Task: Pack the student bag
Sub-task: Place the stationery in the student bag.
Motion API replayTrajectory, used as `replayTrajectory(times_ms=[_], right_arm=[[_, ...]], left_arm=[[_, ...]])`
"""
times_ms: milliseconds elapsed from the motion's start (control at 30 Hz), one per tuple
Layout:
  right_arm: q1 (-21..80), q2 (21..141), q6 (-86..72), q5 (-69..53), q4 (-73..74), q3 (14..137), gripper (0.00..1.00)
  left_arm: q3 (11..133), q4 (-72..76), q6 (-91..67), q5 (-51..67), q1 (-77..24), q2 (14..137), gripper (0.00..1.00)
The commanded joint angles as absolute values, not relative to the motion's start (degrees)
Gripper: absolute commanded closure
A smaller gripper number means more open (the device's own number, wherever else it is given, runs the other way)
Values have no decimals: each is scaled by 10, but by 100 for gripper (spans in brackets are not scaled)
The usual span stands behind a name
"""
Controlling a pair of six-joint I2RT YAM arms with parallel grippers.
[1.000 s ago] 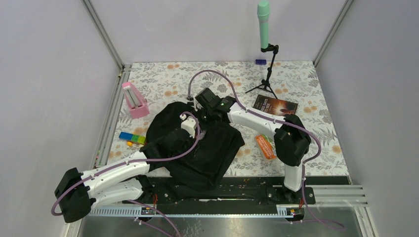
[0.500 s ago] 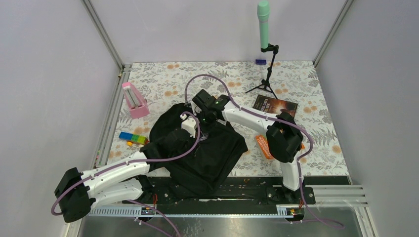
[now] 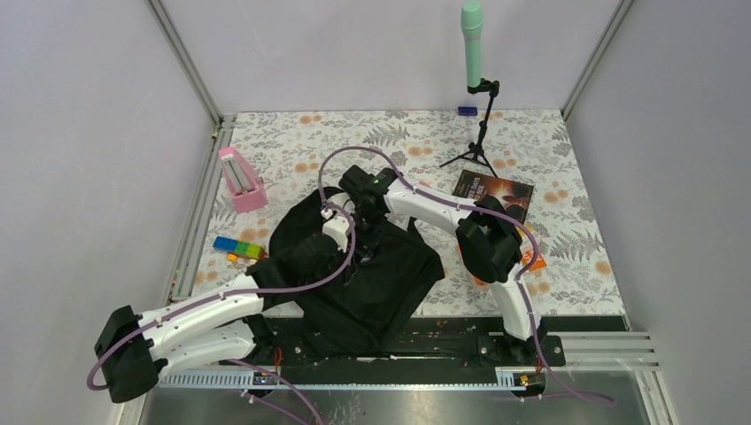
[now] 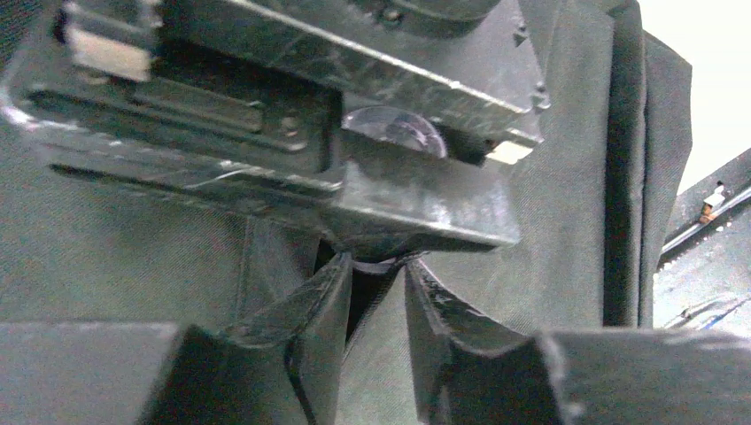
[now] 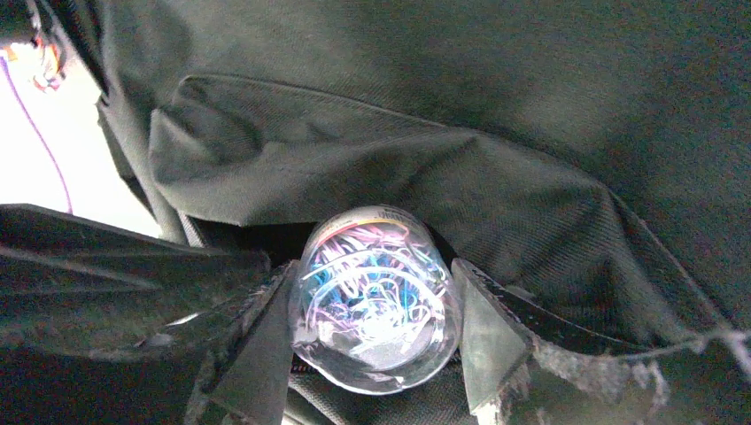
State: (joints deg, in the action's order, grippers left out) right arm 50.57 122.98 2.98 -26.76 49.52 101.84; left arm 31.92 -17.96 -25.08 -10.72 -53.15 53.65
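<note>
The student bag [image 3: 372,283] is a black backpack lying mid-table. My left gripper [image 3: 334,221] sits over its middle. In the left wrist view the gripper [image 4: 376,267] is slightly open over the bag's fabric [image 4: 567,177], with the right gripper's body just above it. My right gripper [image 3: 367,211] reaches down over the bag's opening. In the right wrist view the gripper [image 5: 374,292] is shut on a clear round tub of coloured paper clips [image 5: 376,305], surrounded by the bag's dark fabric [image 5: 496,177]. The tub also shows in the left wrist view [image 4: 394,133].
A pink holder [image 3: 241,180] and coloured blocks [image 3: 237,247] lie left of the bag. A dark book [image 3: 493,189] and an orange pack [image 3: 535,263], mostly hidden behind the right arm, lie to the right. A green microphone on a tripod [image 3: 474,53] stands at the back.
My right gripper has moved lower toward the bag's opening with the tub, its elbow swinging left. The left gripper has stayed over the bag's middle.
</note>
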Motion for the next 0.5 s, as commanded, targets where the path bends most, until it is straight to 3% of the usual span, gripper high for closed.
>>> replayTrajectory(times_ms=[0, 100, 300, 467], right_arm=[[511, 1240, 80, -347, 596, 1038, 65], [511, 1250, 102, -364, 619, 1056, 63], [511, 1271, 153, -388, 667, 1077, 57], [510, 1239, 134, -399, 627, 1054, 39]], left_arm=[[351, -192, -257, -154, -526, 489, 61], [347, -223, -276, -173, -526, 468, 51], [328, -272, -340, -231, -526, 438, 48], [313, -265, -356, -234, -526, 419, 42]])
